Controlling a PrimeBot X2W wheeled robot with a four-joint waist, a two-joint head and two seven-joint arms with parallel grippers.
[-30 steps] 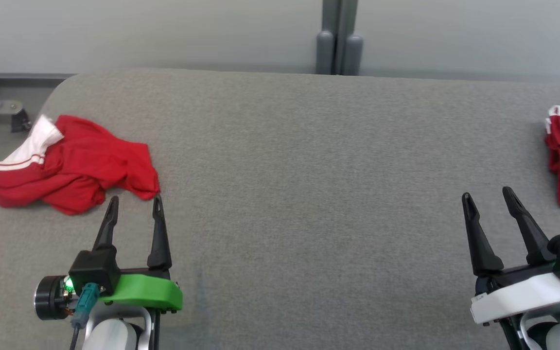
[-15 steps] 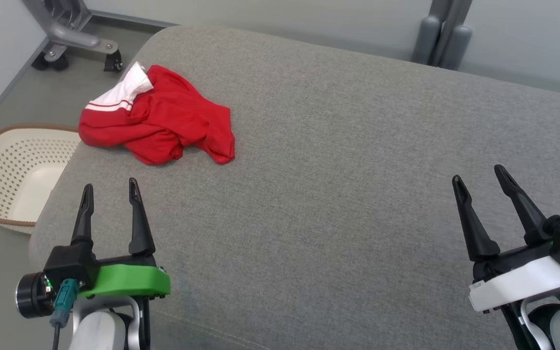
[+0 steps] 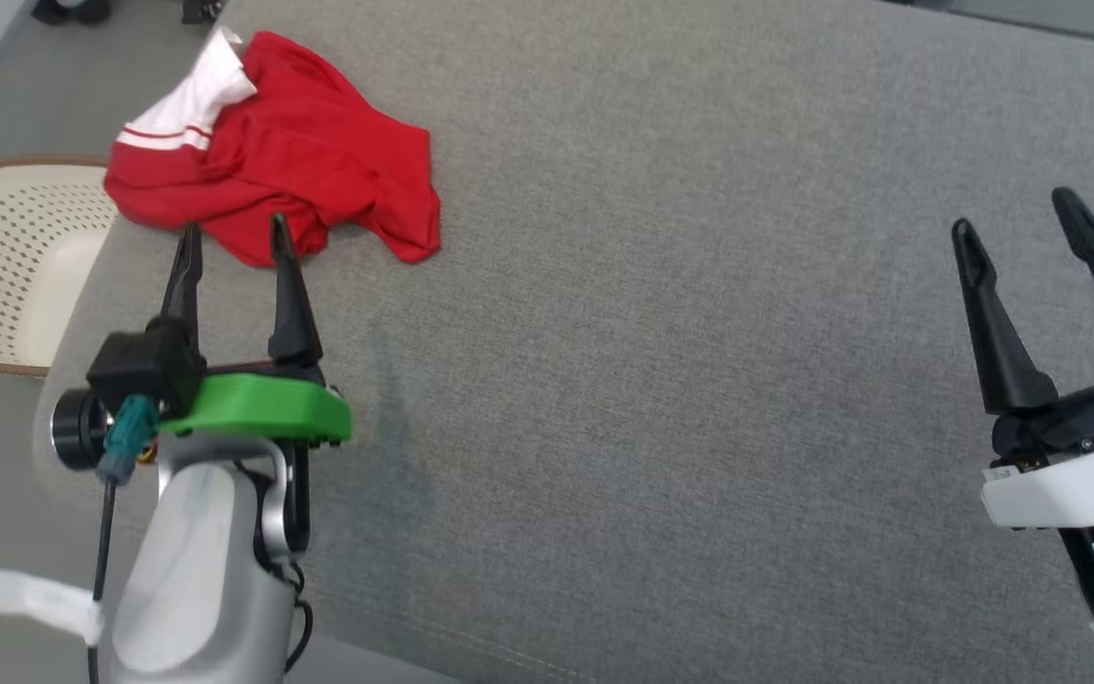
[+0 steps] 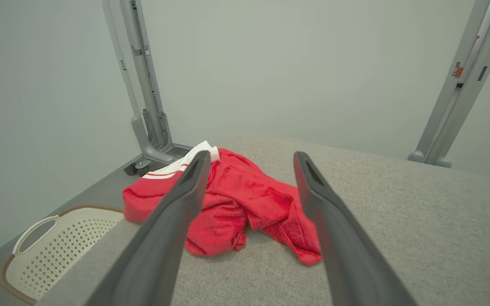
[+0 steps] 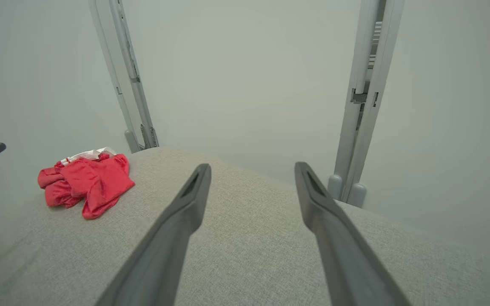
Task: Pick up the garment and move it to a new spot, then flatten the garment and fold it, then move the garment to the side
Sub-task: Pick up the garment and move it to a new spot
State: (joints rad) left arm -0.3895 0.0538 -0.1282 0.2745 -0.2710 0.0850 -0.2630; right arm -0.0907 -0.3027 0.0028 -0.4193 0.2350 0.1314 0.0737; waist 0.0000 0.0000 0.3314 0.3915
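Nearest the robot, the left gripper point(image 3: 235, 225) is reaching forward over the left part of the grey padded surface point(image 3: 661, 313). Its two dark fingers are standing wide apart and holding nothing. In the head view its fingertips are overlapping the near edge of the garment point(image 3: 300, 152). In the left wrist view the cloth is sitting just ahead, framed between the two fingers, and whether the tips are touching it cannot be told.

The right gripper point(image 3: 1013, 211) is hovering over the right part of the surface, well apart from the garment. Its fingers are also spreading wide and gripping nothing.

Farther on, the garment is lying crumpled near the surface's far left corner. It is red cloth bunched in a loose heap, with a white band carrying a thin red stripe showing at its far left end.

Beside that corner, a cream perforated basket point(image 3: 6, 256) with a brown rim is sitting on the floor. Beyond it, grey metal posts point(image 4: 143, 85) are rising against a pale wall point(image 4: 270, 63).
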